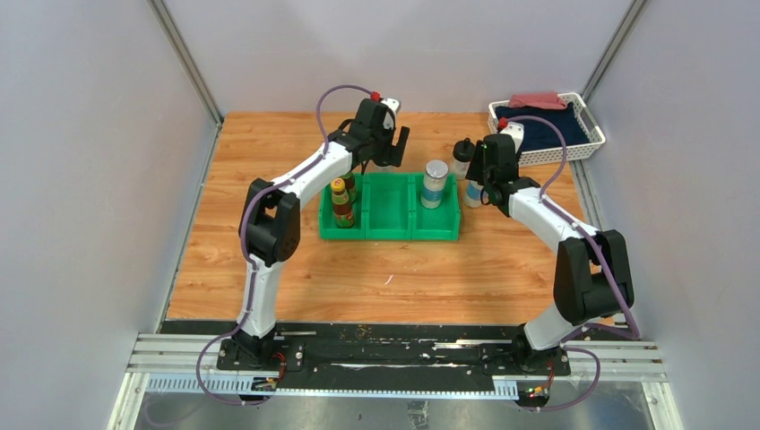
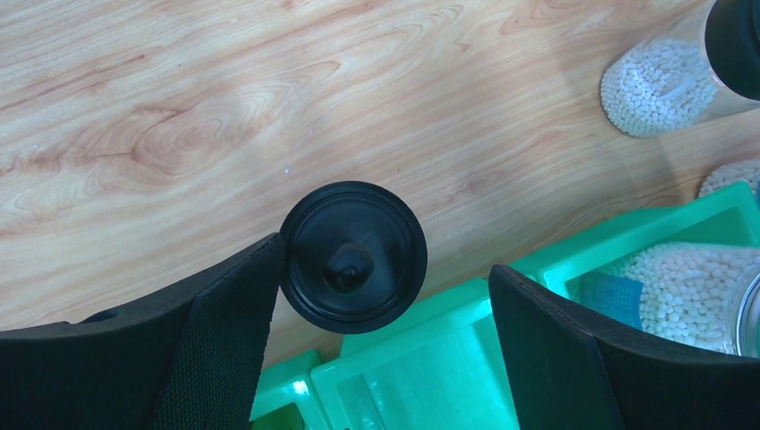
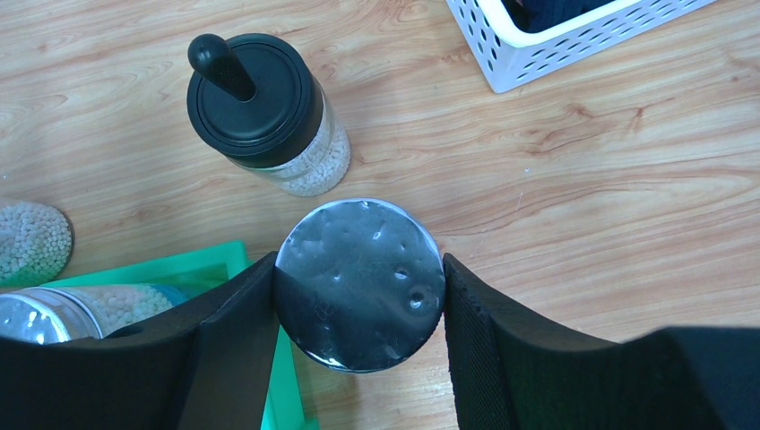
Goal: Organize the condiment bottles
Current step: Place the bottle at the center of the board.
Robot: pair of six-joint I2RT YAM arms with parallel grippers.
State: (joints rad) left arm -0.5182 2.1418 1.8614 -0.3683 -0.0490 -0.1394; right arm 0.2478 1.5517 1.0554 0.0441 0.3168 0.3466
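Two dark brown bottles with yellow caps (image 1: pixel 341 201) stand in the left compartment of the green bin (image 1: pixel 390 231). One silver-lidded shaker (image 1: pixel 435 182) stands in the right compartment. My left gripper (image 2: pixel 387 260) is open over a squat bottle's black knob lid (image 2: pixel 352 257) just behind the bin; the left finger touches the lid, the right finger is apart. My right gripper (image 3: pixel 358 269) is shut on the second silver-lidded shaker (image 3: pixel 358 284), on the table right of the bin. The other black-knob bottle (image 3: pixel 255 98) stands behind it.
A white slotted basket (image 1: pixel 560 154) with dark blue and red cloths sits at the back right; its corner shows in the right wrist view (image 3: pixel 574 36). The bin's middle compartment (image 1: pixel 388 202) holds nothing. Grey walls close the table on three sides.
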